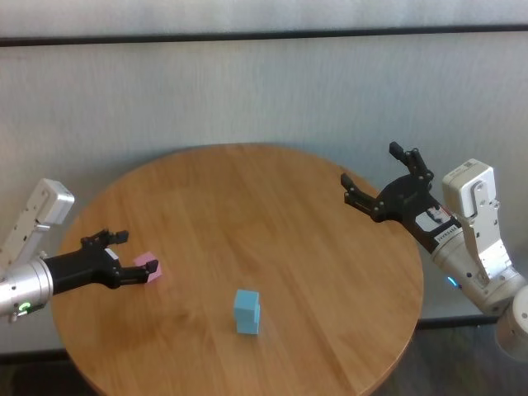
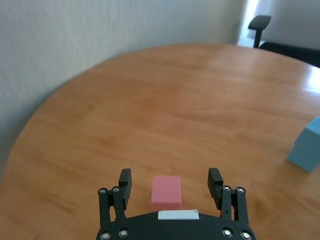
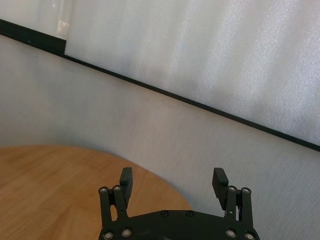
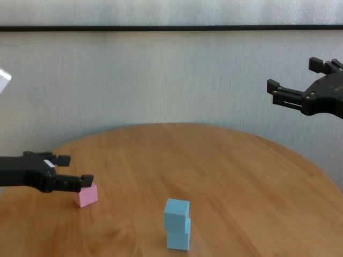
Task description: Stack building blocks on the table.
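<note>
At the left side of the round wooden table (image 1: 247,190), the left gripper (image 2: 170,187) hung low over the wood with its jaws spread wide, still above the pink cube (image 2: 166,192). Neither pad touched the cube; a clear gap showed on both flanks in the left wrist view. The pink cube sat flat on the table, square to the fingers, near the table's left edge.

It looked like a small, light, rigid block with matte faces, so it probably would not slip or deform under a modest squeeze. The best hold seemed to be across its two opposite vertical sides, about mid-height, leaving the bottom face free to seat on the stack.

Toward the middle and nearer the robot stood the two light blue cubes (image 4: 177,224), already one on the other, the upper one twisted slightly off the lower. That small offset suggested the tower could topple if nudged, so the pink one would want a gentle, centred landing.

On the right, the right gripper (image 1: 386,181) was raised above the table's right edge, jaws open and empty.
</note>
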{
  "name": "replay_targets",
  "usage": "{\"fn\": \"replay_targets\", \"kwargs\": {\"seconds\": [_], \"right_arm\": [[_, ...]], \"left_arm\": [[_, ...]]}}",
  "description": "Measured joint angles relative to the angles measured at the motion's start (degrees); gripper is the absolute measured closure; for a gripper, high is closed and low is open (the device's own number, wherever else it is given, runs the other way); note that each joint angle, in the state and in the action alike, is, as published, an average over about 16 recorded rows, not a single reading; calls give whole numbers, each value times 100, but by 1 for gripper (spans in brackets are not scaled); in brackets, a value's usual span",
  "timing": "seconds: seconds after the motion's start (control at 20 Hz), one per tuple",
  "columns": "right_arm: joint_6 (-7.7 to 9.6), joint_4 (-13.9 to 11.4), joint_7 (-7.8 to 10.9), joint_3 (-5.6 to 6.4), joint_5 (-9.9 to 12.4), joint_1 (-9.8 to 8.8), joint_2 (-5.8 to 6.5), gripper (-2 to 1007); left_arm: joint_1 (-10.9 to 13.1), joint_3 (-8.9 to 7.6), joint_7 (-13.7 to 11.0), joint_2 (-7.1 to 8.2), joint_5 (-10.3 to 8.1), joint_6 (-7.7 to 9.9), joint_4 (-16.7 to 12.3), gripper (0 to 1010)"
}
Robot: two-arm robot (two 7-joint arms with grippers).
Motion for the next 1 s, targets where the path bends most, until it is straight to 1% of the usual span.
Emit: {"fn": "replay_targets", "kwargs": {"seconds": [0.3,0.45,0.75,1.0], "right_arm": [[2,0,0,0,1,0,0,0],[3,0,0,0,1,0,0,0],[4,0,0,0,1,0,0,0],[4,0,0,0,1,0,0,0]], "left_arm": [[-59,68,-71,8,-3,212,60,11],[-61,97,-107,-4,-27,265,77,11],[-84,165,-174,-39,-40,222,162,11],[-132,214,-162,-60,7,151,255,11]]}}
